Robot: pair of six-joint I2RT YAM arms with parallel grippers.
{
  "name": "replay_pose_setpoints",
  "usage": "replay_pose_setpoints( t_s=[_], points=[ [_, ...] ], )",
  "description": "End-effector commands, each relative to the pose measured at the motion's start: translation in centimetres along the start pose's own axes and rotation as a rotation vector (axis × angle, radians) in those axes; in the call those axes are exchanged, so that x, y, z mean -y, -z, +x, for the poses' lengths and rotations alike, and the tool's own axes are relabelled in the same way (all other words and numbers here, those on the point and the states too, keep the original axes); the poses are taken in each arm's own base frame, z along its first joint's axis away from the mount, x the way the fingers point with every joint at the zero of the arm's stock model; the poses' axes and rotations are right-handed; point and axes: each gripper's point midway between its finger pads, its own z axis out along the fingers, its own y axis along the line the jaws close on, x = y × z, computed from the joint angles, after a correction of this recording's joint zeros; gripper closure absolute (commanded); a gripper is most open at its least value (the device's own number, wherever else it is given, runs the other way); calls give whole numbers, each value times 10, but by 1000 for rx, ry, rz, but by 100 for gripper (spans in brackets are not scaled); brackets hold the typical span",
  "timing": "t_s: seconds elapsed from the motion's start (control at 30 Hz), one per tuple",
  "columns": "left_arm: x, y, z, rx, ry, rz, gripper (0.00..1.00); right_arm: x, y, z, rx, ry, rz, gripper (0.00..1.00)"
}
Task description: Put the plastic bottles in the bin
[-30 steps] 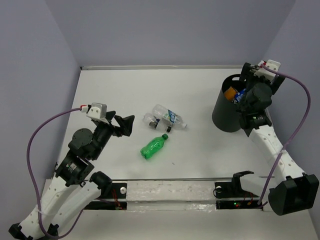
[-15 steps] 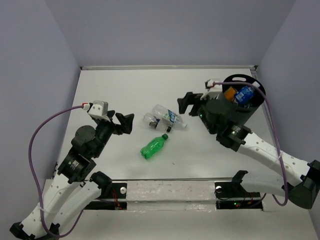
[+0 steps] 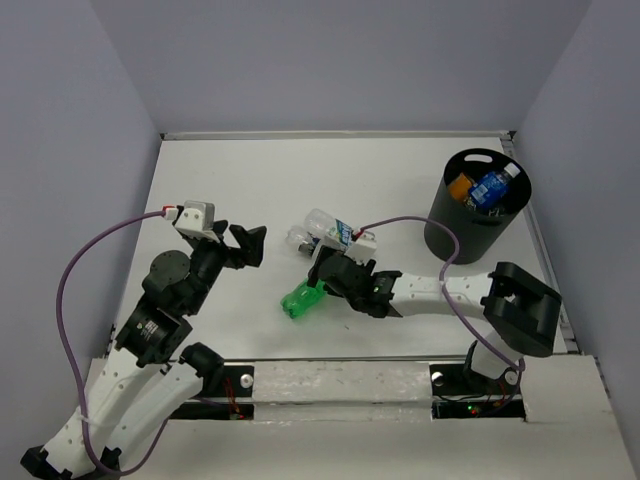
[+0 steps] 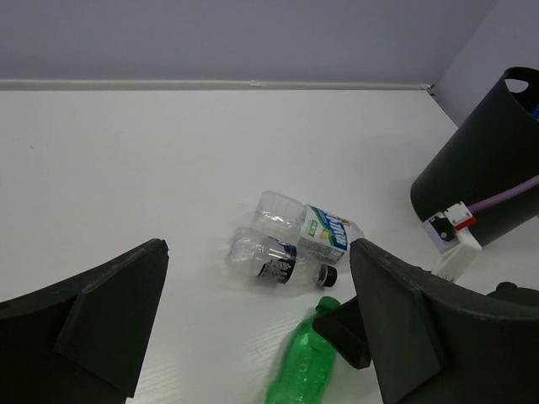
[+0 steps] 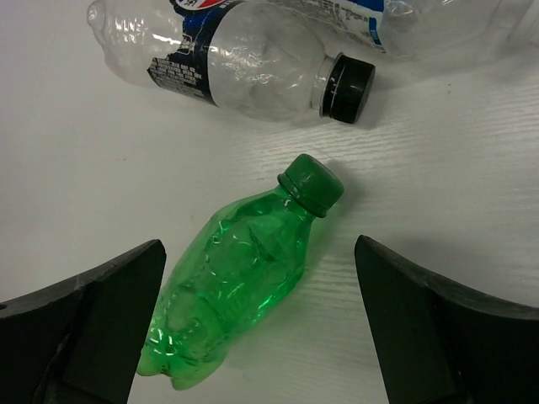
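The green bottle [image 5: 236,290], laid on the desk [image 3: 250,180] beside two clear bottles [image 5: 253,71], is straddled untouched by the released right hand [image 5: 259,252]. The left hand [image 3: 252,243] is held released too.

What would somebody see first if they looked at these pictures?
The bright green plastic bottle lying on its side in the middle of the white table jumps out first, with the right end effector hanging wide open just above it. Next comes the tall black round plastic bin at the far right, with a blue-labelled bottle and an orange bottle inside.
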Motion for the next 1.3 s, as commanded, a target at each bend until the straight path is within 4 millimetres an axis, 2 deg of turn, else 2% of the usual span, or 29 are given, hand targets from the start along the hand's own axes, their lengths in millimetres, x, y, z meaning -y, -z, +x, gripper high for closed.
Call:
replay_pose_setpoints(
  t_s=[0.0,0.27,0.47,0.57,0.6,0.63,0.73,0.8,0.93,1.03,1.1,1.2,1.23,1.27],
  points=[
    [5,-1,-8,35,8,27,1,-27,-3,-13,38,-166,-22,0],
    [8,0,-8,35,10,45,1,-24,-27,18,-35,-132,27,0],
    [8,2,-10,40,11,48,1,-9,-35,31,-52,-114,87,4],
    [9,2,-10,42,13,48,1,1,-35,33,-48,-92,115,11],
    [7,2,-10,43,13,44,1,9,-35,35,-49,-80,137,22],
    [7,2,-11,46,14,43,1,12,-35,35,-50,-74,144,28],
    [7,2,-10,44,13,39,1,26,-30,39,-61,-60,167,32],
    [7,1,-10,41,12,38,1,32,-22,40,-60,-31,163,40],
    [7,0,-9,38,10,38,1,42,-8,36,-63,35,158,43],
    [6,0,-9,38,12,34,1,46,3,33,-63,78,142,55],
    [6,-1,-8,35,11,34,1,46,15,23,-50,92,113,55],
    [5,-2,-7,30,10,28,1,32,32,-2,-9,112,48,57],
    [5,-2,-7,30,10,28,1,28,37,-11,12,115,31,58],
    [5,-2,-6,29,9,27,1,17,49,-28,46,127,-13,59]
  ],
)
